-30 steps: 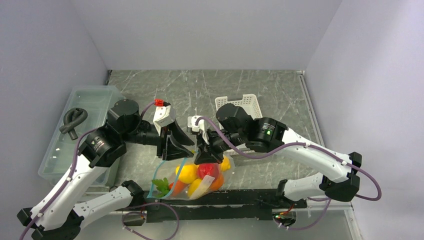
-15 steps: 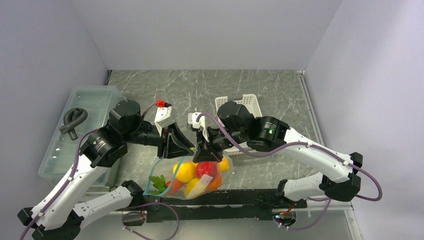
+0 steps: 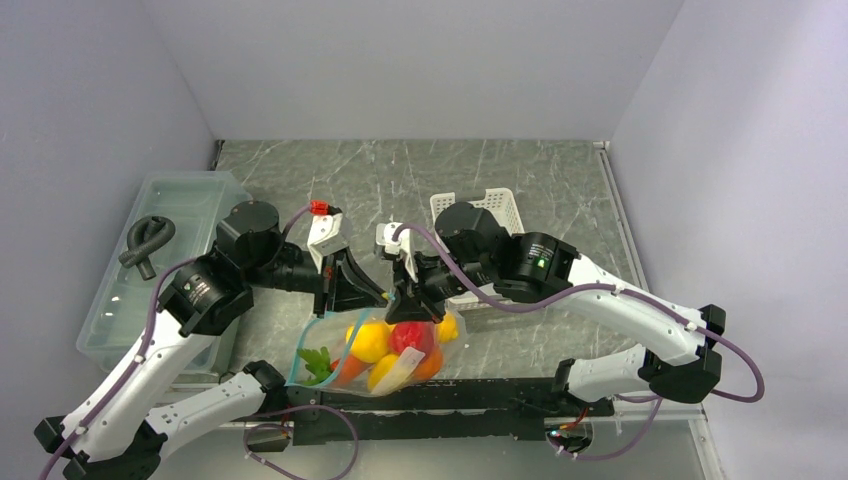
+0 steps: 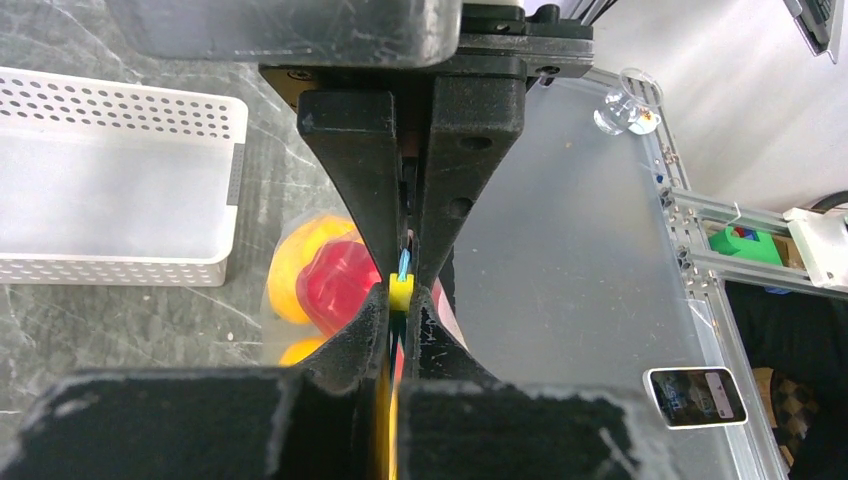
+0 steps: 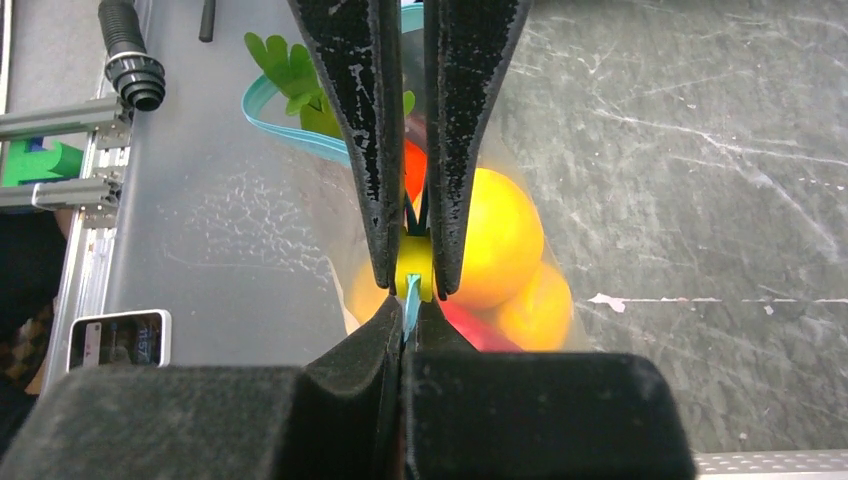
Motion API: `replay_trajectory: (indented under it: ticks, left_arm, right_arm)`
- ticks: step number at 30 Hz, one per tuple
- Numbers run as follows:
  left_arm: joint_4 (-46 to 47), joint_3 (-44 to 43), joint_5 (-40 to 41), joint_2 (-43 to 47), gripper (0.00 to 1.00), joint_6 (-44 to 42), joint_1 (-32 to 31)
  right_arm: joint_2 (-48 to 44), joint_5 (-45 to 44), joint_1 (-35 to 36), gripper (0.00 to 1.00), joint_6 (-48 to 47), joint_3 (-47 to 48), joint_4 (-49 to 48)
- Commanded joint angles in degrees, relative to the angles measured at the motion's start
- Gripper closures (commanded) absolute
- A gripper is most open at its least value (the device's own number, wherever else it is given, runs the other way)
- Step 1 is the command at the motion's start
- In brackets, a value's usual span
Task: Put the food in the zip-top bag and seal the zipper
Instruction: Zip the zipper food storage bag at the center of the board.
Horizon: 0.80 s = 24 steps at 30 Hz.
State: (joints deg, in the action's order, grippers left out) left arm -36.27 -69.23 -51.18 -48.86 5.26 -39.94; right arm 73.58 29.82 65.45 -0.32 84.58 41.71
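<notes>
I'm working in a robotics lab test cell, not a home or kitchen. Plain pale walls (image 3: 420,60) box in a grey marbled table (image 3: 540,170) on three sides. Past its near edge my wrist cameras catch bare aluminium framing (image 4: 735,268) carrying a green fitting (image 4: 742,243). The only food here is plastic toy food (image 3: 395,345).

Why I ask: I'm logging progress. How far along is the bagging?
Done: the food sits inside the zip-top bag. In hand: left gripper and right gripper both shut on the zipper at its yellow slider. To do: the zipper gapes near the green leaf, so sealing remains.
</notes>
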Motion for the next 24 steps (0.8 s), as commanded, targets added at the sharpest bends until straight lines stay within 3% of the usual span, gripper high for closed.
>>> replay_trajectory:
  ticks: [1,16,24]
  left_arm:
    - [1.42,-0.43,-1.38,0.93,1.00,-0.07,-0.22]
    - [-0.85,1.29,1.55,2.84,1.00,-0.45,-0.15]
    - [-0.71,0.75,2.14,2.83,1.00,-0.18,-0.22]
  right_arm:
    - [-1.18,-1.20,-0.06,1.00,2.11,2.67,-5.32]
    - [-10.26,-6.25,-0.06,1.00,3.74,-0.04,-10.21]
    - [-10.42,-6.33,-0.06,1.00,3.61,-0.18,-9.99]
